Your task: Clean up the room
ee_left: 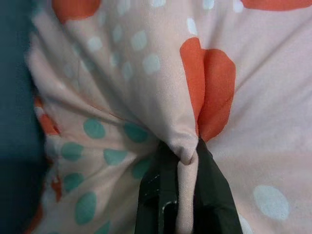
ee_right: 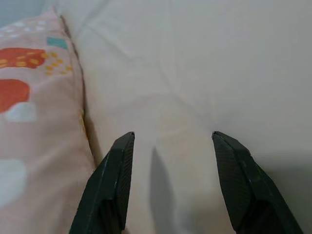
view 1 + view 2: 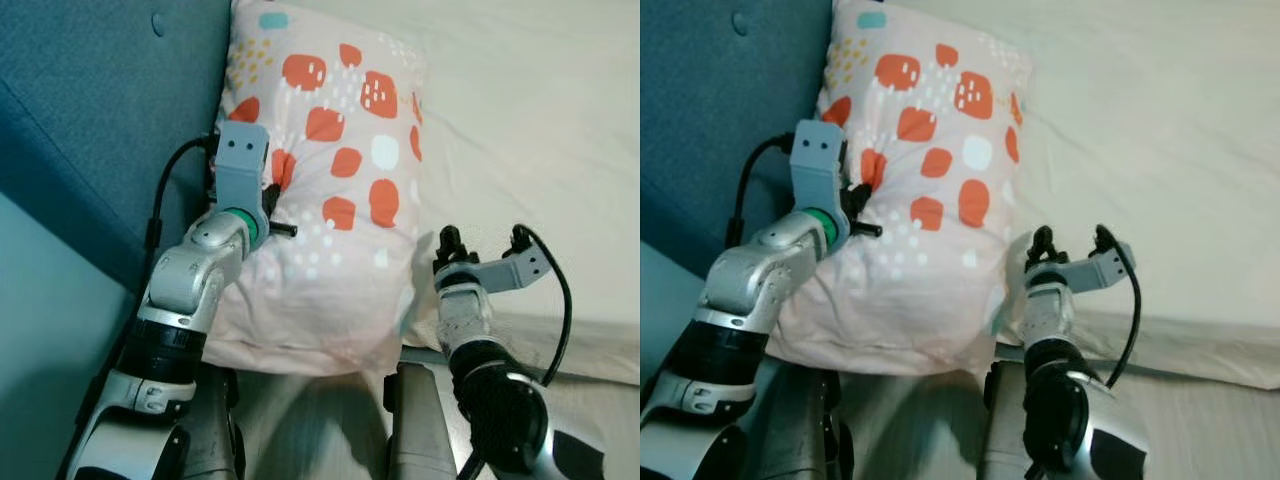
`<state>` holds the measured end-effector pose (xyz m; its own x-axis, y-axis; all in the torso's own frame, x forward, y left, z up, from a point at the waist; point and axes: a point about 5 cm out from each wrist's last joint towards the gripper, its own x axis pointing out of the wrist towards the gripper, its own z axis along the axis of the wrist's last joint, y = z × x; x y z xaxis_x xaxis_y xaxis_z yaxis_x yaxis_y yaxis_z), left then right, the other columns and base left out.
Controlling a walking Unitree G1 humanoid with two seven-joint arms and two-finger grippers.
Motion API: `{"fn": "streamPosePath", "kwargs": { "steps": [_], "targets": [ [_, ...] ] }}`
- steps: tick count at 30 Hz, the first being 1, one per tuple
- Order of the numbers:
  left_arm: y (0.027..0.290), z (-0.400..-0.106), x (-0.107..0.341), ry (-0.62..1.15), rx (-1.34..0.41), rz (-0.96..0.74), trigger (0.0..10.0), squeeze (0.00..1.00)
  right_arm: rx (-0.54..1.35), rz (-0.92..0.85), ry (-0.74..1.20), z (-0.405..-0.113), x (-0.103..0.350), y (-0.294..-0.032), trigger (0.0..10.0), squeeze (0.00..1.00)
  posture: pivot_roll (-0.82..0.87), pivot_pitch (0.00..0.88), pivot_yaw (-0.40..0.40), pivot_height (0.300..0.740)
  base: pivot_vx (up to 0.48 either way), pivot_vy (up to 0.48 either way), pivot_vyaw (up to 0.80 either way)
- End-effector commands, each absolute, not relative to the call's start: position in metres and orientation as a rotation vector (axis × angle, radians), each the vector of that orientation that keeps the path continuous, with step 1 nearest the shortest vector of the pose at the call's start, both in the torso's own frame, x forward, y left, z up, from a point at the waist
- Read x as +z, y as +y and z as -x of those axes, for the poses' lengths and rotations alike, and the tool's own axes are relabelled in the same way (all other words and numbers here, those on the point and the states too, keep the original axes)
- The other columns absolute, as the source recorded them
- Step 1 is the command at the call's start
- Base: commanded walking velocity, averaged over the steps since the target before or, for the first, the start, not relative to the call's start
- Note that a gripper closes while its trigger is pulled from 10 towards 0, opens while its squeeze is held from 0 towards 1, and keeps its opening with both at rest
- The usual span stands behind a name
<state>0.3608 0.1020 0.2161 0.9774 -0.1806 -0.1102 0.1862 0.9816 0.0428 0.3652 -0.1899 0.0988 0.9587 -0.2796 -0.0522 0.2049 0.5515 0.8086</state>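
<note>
Left wrist view: a fold of the pillow (image 1: 146,97) cover is seen pinched between the two black fingers (image 1: 212,195) of the left gripper (image 1: 183,161), which is clamped on the cloth. From the head views, the pillow, pink with orange and teal spots, is seen lying on the bed (image 3: 540,120), its left edge against the blue headboard (image 3: 90,110) and its near end at the mattress edge. The right gripper (image 2: 170,141) is held just beside the pillow's right side, over the white sheet, fingers spread and nothing between them. Step in hand is judged to be placing or straightening the pillow at the head of the bed. Next move is judged to require either release by the left gripper or a second hold by the right.
</note>
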Motion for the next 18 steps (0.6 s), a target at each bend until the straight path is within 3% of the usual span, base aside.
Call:
{"fn": "streamPosePath", "kwargs": {
  "steps": [1, 8, 12, 13, 14, 15, 18],
  "targets": [
    [0.110, -0.361, 0.217, 0.040, -0.136, -0.064, 10.0, 1.00, -0.238, -0.927, -0.075, -0.360, 0.090, -0.180, 10.0, 0.00, 0.03, 0.229, 0.121, 0.566, 0.000, 0.000, 0.00],
    [0.134, -0.355, 0.250, -0.197, -0.040, -0.069, 10.0, 1.00, 0.063, -0.848, -0.164, -0.357, 0.101, -0.139, 10.0, 0.00, 0.01, 0.216, 0.116, 0.566, 0.000, 0.000, 0.00],
    [0.139, -0.346, 0.262, -0.252, -0.084, -0.093, 10.0, 1.00, 0.171, -0.866, -0.210, -0.348, 0.104, -0.124, 10.0, 0.00, 0.00, 0.204, 0.107, 0.566, 0.000, 0.000, 0.00],
    [0.141, -0.340, 0.265, -0.263, -0.119, -0.102, 10.0, 0.82, 0.182, -0.871, -0.216, -0.341, 0.101, -0.122, 10.0, 0.00, -0.01, 0.199, 0.102, 0.566, 0.000, 0.000, 0.00],
    [0.141, -0.340, 0.265, -0.263, -0.119, -0.102, 10.0, 0.82, 0.182, -0.871, -0.216, -0.341, 0.101, -0.122, 10.0, 0.00, -0.01, 0.199, 0.102, 0.566, 0.000, 0.000, 0.00],
    [0.145, -0.327, 0.272, -0.292, -0.212, -0.069, 10.0, 0.00, 0.141, -0.848, -0.198, -0.326, 0.086, -0.128, 10.0, 0.00, -0.01, 0.187, 0.091, 0.566, 0.000, 0.000, 0.00],
    [0.147, -0.320, 0.277, -0.320, -0.264, -0.042, 10.0, 0.00, 0.108, -0.817, -0.179, -0.317, 0.077, -0.134, 10.0, 0.00, -0.01, 0.185, 0.088, 0.566, 0.000, 0.000, 0.00]
  ]
}}
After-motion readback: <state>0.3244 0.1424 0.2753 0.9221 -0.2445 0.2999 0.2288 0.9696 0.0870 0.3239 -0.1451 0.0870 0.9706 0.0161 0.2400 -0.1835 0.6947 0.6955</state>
